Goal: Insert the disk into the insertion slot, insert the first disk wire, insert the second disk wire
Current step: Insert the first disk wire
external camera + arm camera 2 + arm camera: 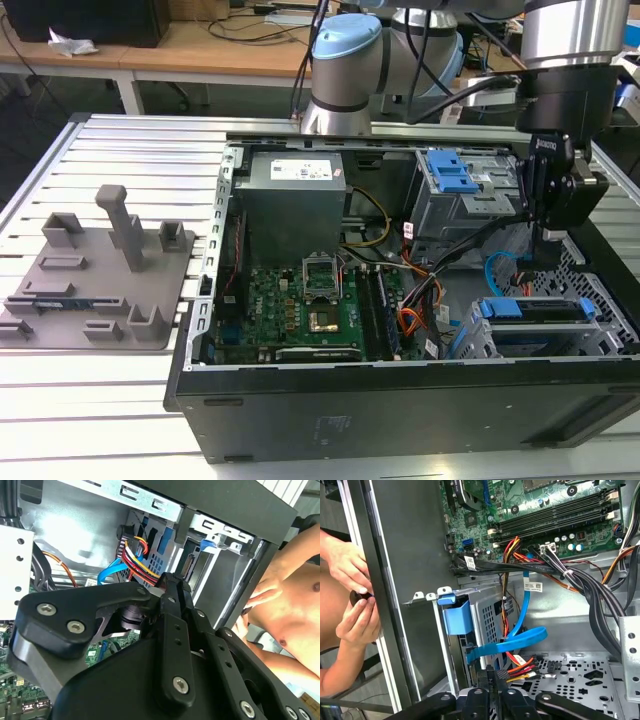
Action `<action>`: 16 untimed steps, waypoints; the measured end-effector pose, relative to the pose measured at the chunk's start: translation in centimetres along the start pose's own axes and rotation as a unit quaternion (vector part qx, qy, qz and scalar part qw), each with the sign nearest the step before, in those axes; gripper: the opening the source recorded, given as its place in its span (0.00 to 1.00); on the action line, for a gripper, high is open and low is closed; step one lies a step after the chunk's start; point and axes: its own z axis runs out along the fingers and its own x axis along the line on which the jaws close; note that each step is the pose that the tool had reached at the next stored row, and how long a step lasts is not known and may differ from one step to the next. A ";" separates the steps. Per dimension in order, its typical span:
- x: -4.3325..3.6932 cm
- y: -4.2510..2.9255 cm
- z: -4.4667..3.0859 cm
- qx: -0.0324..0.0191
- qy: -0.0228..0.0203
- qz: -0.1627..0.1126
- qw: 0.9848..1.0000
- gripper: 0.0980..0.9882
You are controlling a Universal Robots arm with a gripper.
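Observation:
The disk [535, 308], in its bright blue caddy, sits inside the insertion slot [478, 342], a grey perforated cage at the case's front corner on the exterior view's right. My gripper [545, 262] hangs just above and behind that cage. In both wrist views my gripper [492, 676] [170, 580] is shut on the small dark plug of the first disk wire [521, 669], whose red and orange strands run back into the case. The second disk wire [516, 639], flat and light blue, loops loosely beside the cage [491, 614] with its end near the caddy's blue tab [456, 616].
A larger grey bay with a blue latch [455, 172] stands behind the gripper. Thick black cables [592, 597] cross towards the motherboard [300, 300]. A person's hands [351, 592] work just outside the case wall. A grey fixture plate [95, 280] lies on the exterior view's left.

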 end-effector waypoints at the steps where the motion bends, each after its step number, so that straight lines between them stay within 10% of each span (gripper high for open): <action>1: 0.00 0.00 0.01 0.000 0.000 0.000 1.000 0.07; 5: -0.07 -0.22 0.04 -0.002 0.000 -0.001 1.000 0.07; 11: -0.33 -2.45 0.31 -0.050 0.006 -0.028 0.998 0.07; 16: 0.52 -2.55 0.78 -0.053 -0.022 -0.026 0.998 0.07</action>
